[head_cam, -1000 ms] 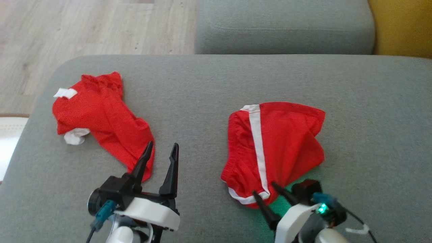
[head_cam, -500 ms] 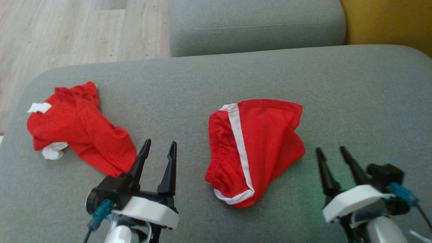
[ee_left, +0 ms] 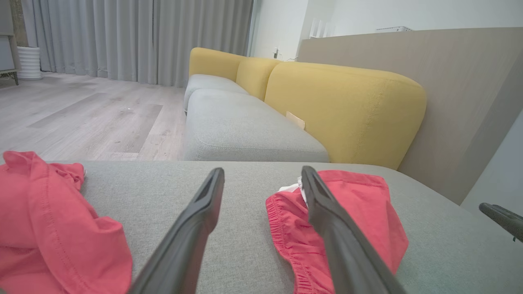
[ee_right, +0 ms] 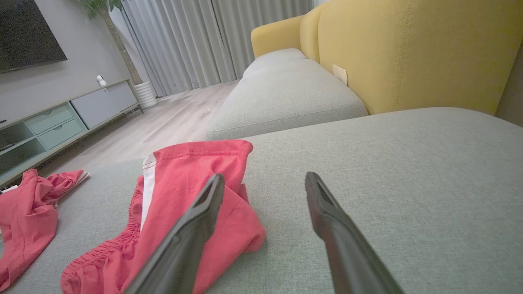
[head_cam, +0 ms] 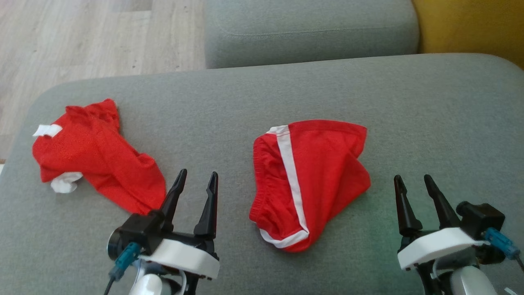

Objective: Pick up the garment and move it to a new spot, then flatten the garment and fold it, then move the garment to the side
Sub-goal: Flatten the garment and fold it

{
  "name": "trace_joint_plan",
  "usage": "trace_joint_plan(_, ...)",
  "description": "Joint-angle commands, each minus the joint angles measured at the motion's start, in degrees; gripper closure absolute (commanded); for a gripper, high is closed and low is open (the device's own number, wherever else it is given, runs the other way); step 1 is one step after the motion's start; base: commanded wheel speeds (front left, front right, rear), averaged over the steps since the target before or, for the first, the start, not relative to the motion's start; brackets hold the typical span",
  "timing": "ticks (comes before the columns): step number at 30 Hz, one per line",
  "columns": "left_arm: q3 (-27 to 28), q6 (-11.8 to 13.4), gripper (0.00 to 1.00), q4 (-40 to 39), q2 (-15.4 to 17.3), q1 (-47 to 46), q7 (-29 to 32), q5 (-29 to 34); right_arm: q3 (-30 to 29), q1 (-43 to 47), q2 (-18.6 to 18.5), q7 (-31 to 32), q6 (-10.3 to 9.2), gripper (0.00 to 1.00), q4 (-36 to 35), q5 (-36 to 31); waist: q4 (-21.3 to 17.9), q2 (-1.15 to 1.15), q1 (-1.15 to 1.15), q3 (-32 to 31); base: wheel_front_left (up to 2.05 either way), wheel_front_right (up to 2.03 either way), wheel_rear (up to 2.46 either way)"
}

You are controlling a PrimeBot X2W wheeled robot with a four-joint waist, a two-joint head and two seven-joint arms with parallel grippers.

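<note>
The garment [head_cam: 327, 172], red shorts with a white side stripe, lies crumpled in the middle of the grey seat cushion [head_cam: 245, 102]. It appears too in the left wrist view [ee_left: 367, 212] and the right wrist view [ee_right: 192, 179]. My left gripper [head_cam: 198, 173] is open to the left of the shorts, its fingers [ee_left: 262, 170] apart over bare cushion. My right gripper [head_cam: 412, 178] is open just right of the shorts and clear of them, with nothing between the fingers [ee_right: 264, 176]. One of its dark fingertips [ee_left: 502, 218] juts into the left wrist view's right edge.
A second red garment [head_cam: 94, 159] with white patches lies bunched near the cushion's left end [ee_left: 49, 228] [ee_right: 24, 212]. Behind is another grey cushion [head_cam: 311, 32] and a yellow backrest [head_cam: 470, 28]. Wooden floor [head_cam: 82, 41] lies beyond the left edge.
My right gripper has drawn back from the lower corner of the shorts and moved right, now clear of them. The head view has shifted. The left gripper has hardly moved.
</note>
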Motion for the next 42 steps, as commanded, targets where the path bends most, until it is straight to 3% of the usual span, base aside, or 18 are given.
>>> trace_joint_plan(1, 1.79, -0.03, 0.0, -1.98, 0.05, -2.0, -0.3, -0.17, 1.07, -1.79, -0.16, -0.79, -0.04, 0.0, -2.18, 0.22, 0.67, 0.0, 0.0, 0.04, 0.0, 0.0, 0.0)
trace_joint_plan(16, 1.59, -0.17, 0.0, -1.69, 0.05, -1.35, -0.31, -0.05, 2.61, -3.13, -0.15, -1.21, -0.04, 0.0, -1.53, 0.55, 4.51, 0.0, 0.0, 0.02, 0.0, 0.0, 0.0)
trace_joint_plan(28, 1.45, -0.47, 0.0, -1.39, 0.05, -1.79, -0.31, 0.26, 7.52, -8.34, -0.15, 0.7, -0.04, 0.0, 0.66, -1.61, 7.4, 0.0, 0.0, 0.46, 0.0, 0.0, 0.0)
trace_joint_plan(36, 0.63, -0.52, 0.0, -1.25, 0.05, -2.71, -0.31, -0.02, 12.3, -18.49, -0.29, 5.09, -0.04, 0.0, 9.71, -5.76, 10.29, 0.0, 0.0, 1.98, 0.0, 0.0, 0.0)
trace_joint_plan(42, -0.24, -0.48, 0.0, -1.1, 0.05, -3.69, -0.31, -0.47, 16.96, -27.77, -4.37, 6.78, -0.04, 0.0, 20.2, -11.15, 13.13, 0.0, 0.0, 3.5, 0.0, 0.0, 0.0)
